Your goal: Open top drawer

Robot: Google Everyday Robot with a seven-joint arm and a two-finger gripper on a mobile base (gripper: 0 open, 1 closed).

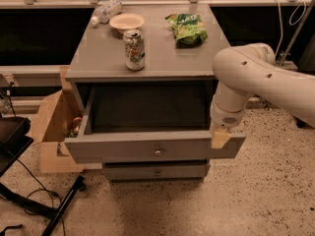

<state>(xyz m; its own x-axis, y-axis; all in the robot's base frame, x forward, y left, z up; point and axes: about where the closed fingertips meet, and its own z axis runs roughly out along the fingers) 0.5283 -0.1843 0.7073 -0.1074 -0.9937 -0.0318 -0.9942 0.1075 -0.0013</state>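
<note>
One drawer, the top drawer [147, 149], stands pulled well out of the grey cabinet, its brass knob [157, 152] at the centre of the front; the gripper [220, 138] sits at the panel's right end, against its upper edge, and whether it is spread or closed I cannot tell; the opening looks all but done; next, I judge, the arm should back clear without nudging the drawer; above, the surface [98, 58] carries a drinks can [134, 49], a bowl [127, 21] and a green snack bag [187, 27].

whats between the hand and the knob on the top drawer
Only the bare grey front of the top drawer, as the camera view shows. The hand sits at its right end; the knob is at its centre.
</note>
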